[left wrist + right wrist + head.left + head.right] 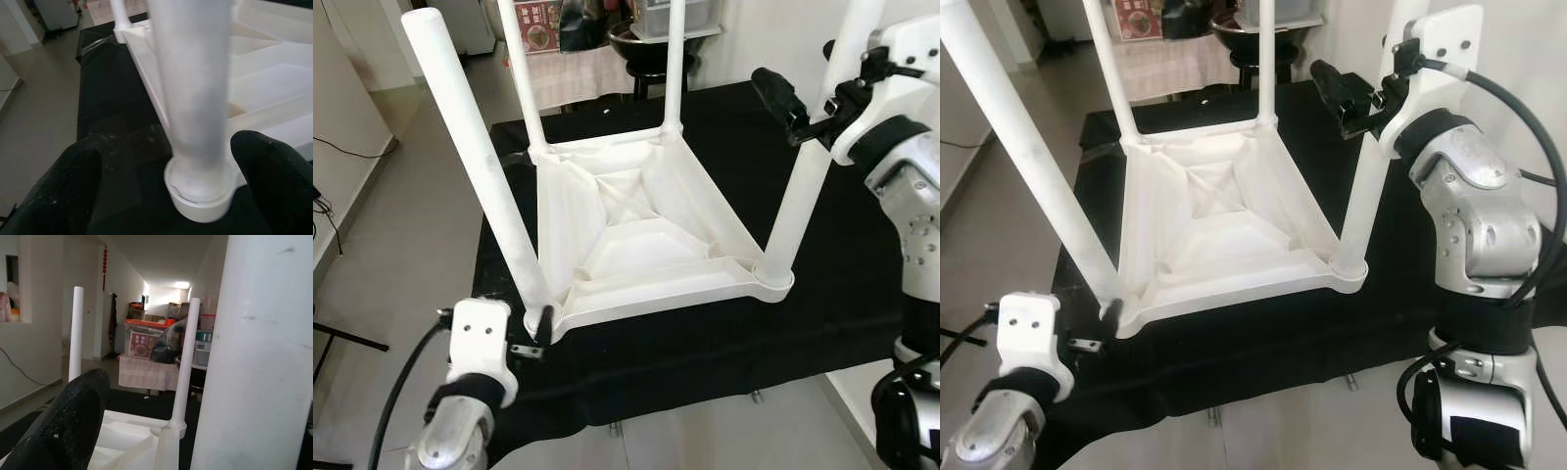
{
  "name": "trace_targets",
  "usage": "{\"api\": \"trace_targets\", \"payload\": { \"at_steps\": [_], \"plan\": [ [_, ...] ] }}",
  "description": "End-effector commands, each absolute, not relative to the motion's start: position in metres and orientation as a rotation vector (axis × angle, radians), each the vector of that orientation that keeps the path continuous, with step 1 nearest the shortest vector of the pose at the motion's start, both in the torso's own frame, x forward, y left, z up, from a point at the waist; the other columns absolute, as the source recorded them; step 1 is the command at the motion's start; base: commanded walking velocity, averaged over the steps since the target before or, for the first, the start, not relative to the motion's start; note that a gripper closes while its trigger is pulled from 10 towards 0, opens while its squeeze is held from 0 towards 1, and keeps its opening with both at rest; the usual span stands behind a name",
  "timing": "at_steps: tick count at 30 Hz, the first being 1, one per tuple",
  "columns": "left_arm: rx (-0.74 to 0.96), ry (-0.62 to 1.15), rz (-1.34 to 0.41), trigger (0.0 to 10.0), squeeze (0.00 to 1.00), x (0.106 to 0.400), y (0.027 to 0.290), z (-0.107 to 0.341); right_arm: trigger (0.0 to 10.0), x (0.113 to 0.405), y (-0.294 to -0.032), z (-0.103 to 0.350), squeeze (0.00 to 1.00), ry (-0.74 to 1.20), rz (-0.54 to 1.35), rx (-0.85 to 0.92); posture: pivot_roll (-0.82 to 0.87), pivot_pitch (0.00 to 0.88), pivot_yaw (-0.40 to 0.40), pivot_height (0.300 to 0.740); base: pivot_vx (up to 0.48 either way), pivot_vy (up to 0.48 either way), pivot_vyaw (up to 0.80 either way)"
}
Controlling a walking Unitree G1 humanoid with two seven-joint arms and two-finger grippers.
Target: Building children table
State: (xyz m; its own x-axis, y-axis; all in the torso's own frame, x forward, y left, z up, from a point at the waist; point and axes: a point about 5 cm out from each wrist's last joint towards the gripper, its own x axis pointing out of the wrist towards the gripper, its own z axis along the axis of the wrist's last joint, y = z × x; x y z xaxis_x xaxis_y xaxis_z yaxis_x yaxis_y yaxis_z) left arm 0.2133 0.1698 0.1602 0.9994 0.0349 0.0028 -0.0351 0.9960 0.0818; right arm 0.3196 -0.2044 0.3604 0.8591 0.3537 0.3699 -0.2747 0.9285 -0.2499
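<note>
White table [646, 235] upside down on black cloth [822, 294]. Left gripper [195, 166] spread wide, straddling near-left leg [480, 166] base. Right gripper [803, 113] spread around near-right leg [798, 201], high up.

Table [636, 230]: looking like smooth white plastic, slight sheen. Cloth [842, 274] showing matt black. Fingers [274, 171] appearing rough-textured.

Soft, even daylight fills the room, the white table leg [195, 98] blurs close to the lens, and a far ceiling light [181, 284] glares.
</note>
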Motion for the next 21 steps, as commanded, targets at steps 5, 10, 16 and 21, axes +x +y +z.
{"api": "trace_targets", "payload": {
  "at_steps": [5, 10, 16, 21],
  "plan": [
    [0.126, -0.022, -0.008, 10.0, 0.00, 0.230, 0.183, 0.153, 10.0, 0.322, -0.183, 0.358, 0.00, -0.410, 0.439, -0.187, -0.11, 0.137, 0.024, 0.740, 0.000, 0.000, 0.00],
    [0.116, -0.062, -0.028, 10.0, 0.00, 0.249, 0.196, 0.156, 10.0, 0.320, -0.185, 0.359, 0.00, -0.409, 0.439, -0.183, -0.12, 0.147, 0.020, 0.740, 0.000, 0.000, 0.00],
    [0.044, -0.066, -0.057, 10.0, 0.00, 0.265, 0.193, 0.151, 10.0, 0.317, -0.185, 0.359, 0.00, -0.407, 0.443, -0.184, -0.14, 0.156, 0.029, 0.740, 0.000, 0.000, 0.00],
    [-0.056, -0.044, -0.017, 4.7, 0.00, 0.267, 0.200, 0.136, 10.0, 0.314, -0.185, 0.361, 0.00, -0.410, 0.443, -0.188, -0.14, 0.166, 0.031, 0.740, 0.000, 0.000, 0.00]
  ]
}}
